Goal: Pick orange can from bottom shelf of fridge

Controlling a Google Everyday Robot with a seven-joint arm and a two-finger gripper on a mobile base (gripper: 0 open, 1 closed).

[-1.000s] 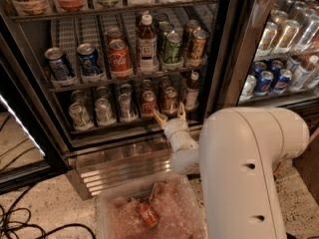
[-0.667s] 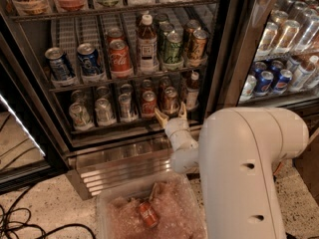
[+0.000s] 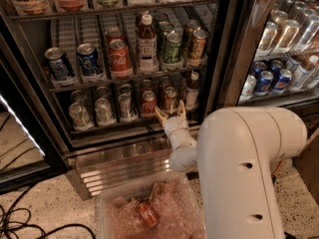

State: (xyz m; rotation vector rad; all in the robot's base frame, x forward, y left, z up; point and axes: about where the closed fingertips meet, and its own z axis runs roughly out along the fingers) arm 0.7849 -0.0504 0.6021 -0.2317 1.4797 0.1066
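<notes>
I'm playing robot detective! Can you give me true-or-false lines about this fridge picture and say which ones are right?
1. The robot's two-finger pincer is at the front of the dark wire bottom shelf, just below the orange-brown aluminium can. True.
2. The pincer is shut on that can. False: its fingers are spread open.
3. A red can with white lettering stands beside the orange-brown can. True.
4. The two dark blue cans stand on the bottom shelf. False: they are on the rack above.
</notes>
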